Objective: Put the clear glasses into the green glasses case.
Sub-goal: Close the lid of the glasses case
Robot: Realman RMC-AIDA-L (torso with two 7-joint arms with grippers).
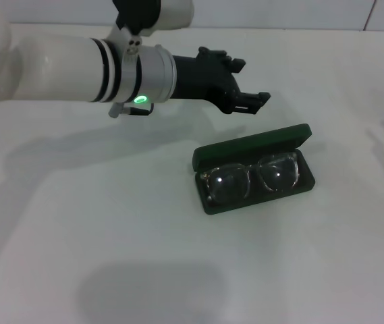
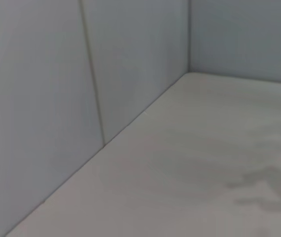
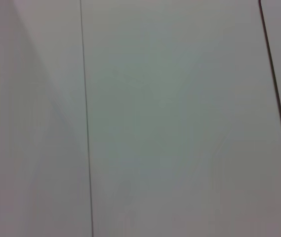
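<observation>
The green glasses case lies open on the white table, right of centre in the head view, with its lid standing up along the far side. The clear glasses rest inside the case's tray, lenses facing up and glinting. My left gripper hovers above the table just behind and left of the case, apart from it, open with nothing between its black fingers. Neither wrist view shows the case or the glasses. The right arm is out of view.
The white table spreads around the case. My left arm reaches across the back left of the scene. Pale wall panels meet the table at the far edge.
</observation>
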